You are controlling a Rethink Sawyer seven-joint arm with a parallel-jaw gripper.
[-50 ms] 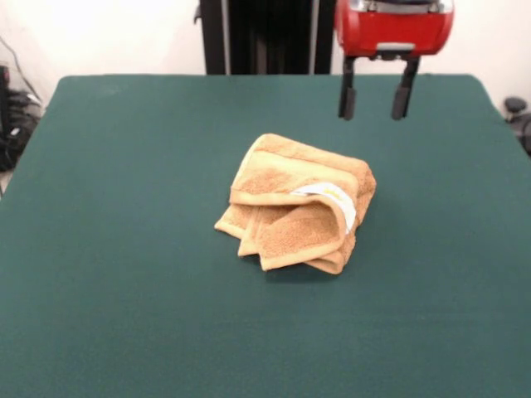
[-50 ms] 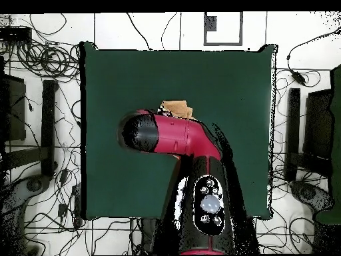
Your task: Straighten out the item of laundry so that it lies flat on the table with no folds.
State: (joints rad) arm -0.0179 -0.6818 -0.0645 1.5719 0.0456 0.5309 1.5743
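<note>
An orange-tan towel [image 1: 290, 203] with a white tag [image 1: 336, 199] lies on the dark green table [image 1: 124, 249].

A: Where does the front view sit?
B: Across the counter [image 1: 99, 315] from the arm, looking down its length at a slant, fairly near; the near edge is cut off.
A: And the overhead one?
B: High above the counter [image 2: 113, 87], straight down, far enough to take in all four edges and the cabled floor around.
A: What do they share?
B: The counter top, and the towel [image 1: 294, 203] on it, mostly hidden overhead [image 2: 176, 108] by the arm [image 2: 176, 137].
</note>
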